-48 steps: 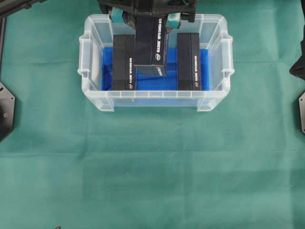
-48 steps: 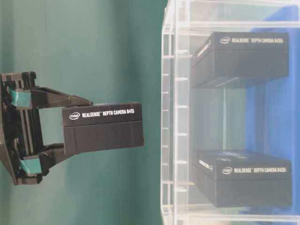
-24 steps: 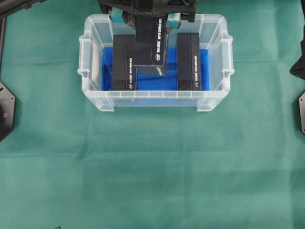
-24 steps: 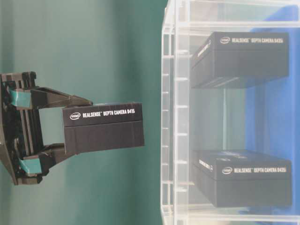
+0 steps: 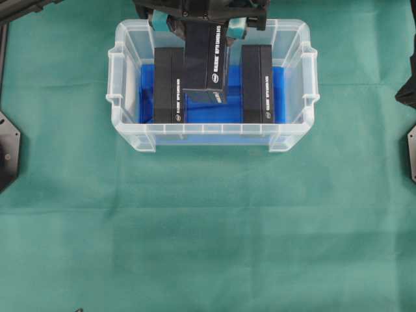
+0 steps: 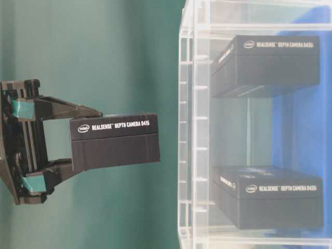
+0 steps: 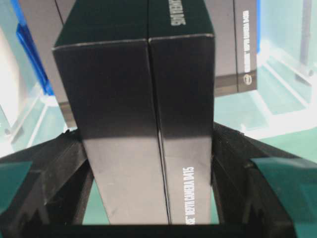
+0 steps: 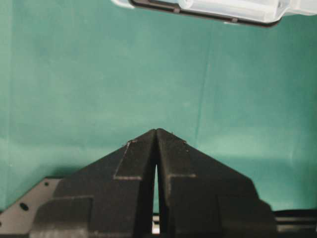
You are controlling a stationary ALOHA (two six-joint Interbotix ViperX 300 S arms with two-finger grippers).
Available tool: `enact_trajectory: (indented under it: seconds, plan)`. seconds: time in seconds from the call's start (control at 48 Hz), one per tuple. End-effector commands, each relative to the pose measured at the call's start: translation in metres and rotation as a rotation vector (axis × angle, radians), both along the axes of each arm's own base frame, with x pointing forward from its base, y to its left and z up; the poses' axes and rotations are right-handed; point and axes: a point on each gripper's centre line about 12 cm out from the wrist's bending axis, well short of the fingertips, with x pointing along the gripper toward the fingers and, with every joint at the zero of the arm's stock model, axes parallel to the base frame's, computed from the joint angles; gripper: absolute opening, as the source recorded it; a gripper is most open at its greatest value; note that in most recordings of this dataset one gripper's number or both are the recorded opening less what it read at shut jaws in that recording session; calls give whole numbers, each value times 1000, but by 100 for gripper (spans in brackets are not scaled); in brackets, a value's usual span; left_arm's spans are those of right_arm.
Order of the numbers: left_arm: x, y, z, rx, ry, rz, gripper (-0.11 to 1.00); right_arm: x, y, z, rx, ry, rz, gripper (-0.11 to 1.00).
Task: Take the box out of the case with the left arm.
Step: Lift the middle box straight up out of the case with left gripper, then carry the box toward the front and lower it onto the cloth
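The case (image 5: 211, 134) is a clear plastic bin with a blue bottom, standing at the back of the green cloth. My left gripper (image 5: 200, 27) hangs over it, shut on a black box (image 5: 205, 62) marked as a RealSense depth camera. In the table-level view, which is turned on its side, the held box (image 6: 114, 141) is clear of the case's rim (image 6: 193, 129), and my left gripper (image 6: 83, 139) grips its far end. The left wrist view shows the box (image 7: 143, 114) filling the space between the black fingers (image 7: 49, 171). My right gripper (image 8: 156, 132) is shut on nothing over bare cloth.
Two more black boxes (image 5: 170, 84) (image 5: 259, 84) stand in the case, left and right of the held one. The case's edge (image 8: 223, 10) shows at the top of the right wrist view. Black arm bases (image 5: 8, 146) sit at both side edges of the table.
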Motion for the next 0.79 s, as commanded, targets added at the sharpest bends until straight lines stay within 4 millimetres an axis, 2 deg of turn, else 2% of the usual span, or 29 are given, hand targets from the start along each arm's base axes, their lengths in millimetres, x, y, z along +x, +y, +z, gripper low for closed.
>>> enact_trajectory:
  seconds: [0.0, 0.292, 0.771]
  plan:
    - [-13, -10, 33, 23, -80, -11, 55, 1, 0, 7, 2, -26, -2, 0]
    - [-7, -51, 33, -3, -68, -22, 55, 1, 0, 7, 2, -25, -2, 0]
    - [-3, -157, 30, -78, -61, 44, 55, -1, 2, 11, 23, -18, -2, 0]
